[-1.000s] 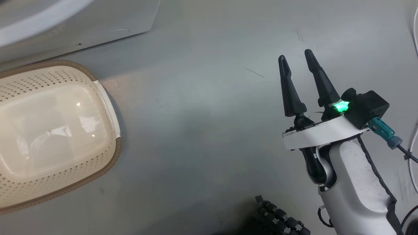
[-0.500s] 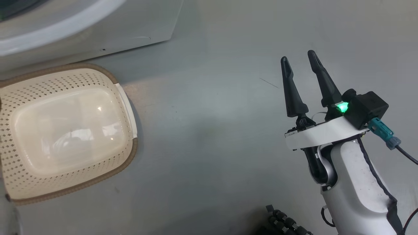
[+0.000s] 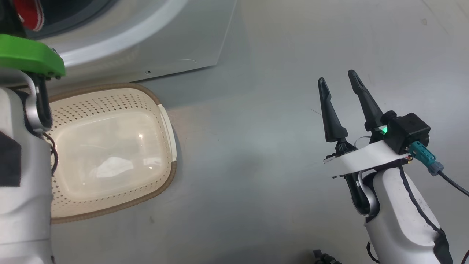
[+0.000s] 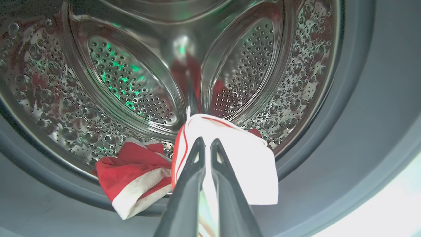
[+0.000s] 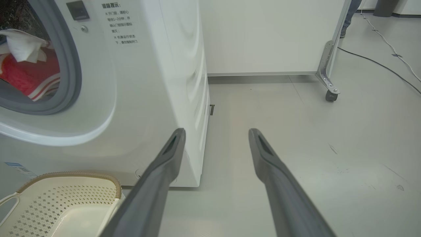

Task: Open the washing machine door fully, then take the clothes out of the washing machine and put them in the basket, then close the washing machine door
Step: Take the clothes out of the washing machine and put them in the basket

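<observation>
Currently the left gripper (image 4: 205, 141) is closed on a white fold of the clothes (image 4: 236, 164) at the mouth of the washing machine (image 5: 158, 65); the rest of the red-and-white fabric lies on the lower lip of the steel drum (image 4: 131, 82) and against the grey rubber ring (image 4: 345, 131). The right gripper (image 3: 337, 76) stands open over bare floor, well apart from the machine, and holds nothing. The basket (image 3: 110, 99) sits on the floor just in front of the machine, below the opening, with nothing in it.

Hazards, as judged from this position:
- Slip: the pinch appears to hold only one thin fold; the fabric may pull free once its hanging weight comes onto the fingers.
- Snag: the trailing red part may catch on the rubber ring or a drum rib; a straight pull would then strain the grip.
- Missed drop: a long trailing end may fall outside the basket rim onto the floor.

Markings: the machine front carries several lines of small dark Chinese text (image 5: 120, 23) beside the opening, too small to read reliably; a blue sticker (image 5: 16, 166) sits low on the front, its writing illegible; no brand name can be made out.
</observation>
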`<state>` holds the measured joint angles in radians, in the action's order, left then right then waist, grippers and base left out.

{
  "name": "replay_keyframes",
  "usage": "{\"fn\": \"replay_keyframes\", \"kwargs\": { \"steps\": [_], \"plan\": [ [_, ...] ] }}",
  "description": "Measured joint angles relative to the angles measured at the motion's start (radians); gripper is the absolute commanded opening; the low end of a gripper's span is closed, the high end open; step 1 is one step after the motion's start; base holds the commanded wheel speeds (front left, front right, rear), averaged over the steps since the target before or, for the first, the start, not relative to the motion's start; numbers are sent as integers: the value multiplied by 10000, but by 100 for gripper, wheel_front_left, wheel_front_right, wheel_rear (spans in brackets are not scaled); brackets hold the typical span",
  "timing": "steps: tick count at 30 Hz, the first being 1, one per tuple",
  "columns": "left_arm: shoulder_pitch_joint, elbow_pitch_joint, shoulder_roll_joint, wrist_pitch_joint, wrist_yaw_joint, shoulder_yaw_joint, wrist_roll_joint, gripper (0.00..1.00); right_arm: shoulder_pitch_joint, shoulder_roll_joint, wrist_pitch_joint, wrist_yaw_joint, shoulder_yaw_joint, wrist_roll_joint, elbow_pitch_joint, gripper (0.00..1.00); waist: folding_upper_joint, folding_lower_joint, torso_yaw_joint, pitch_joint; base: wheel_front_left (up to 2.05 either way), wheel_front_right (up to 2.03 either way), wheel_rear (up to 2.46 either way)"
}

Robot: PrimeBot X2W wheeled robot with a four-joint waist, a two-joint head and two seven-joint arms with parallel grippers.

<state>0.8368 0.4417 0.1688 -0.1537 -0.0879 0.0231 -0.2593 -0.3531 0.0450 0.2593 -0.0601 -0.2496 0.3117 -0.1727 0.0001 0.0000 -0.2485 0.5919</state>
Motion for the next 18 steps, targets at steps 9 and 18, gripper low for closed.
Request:
{"fn": "replay_keyframes", "kwargs": {
  "steps": [9,18],
  "plan": [
    [-1341,-648,-426,-700,52,274,-12,0,500,8,0,-50,138,-267,-249,100,0,0,488,-832,0,0,0],
    [-2268,-1624,-617,-867,54,456,35,0,1064,21,0,-109,198,-516,-531,100,0,0,958,-1804,0,0,0]
  ]
}}
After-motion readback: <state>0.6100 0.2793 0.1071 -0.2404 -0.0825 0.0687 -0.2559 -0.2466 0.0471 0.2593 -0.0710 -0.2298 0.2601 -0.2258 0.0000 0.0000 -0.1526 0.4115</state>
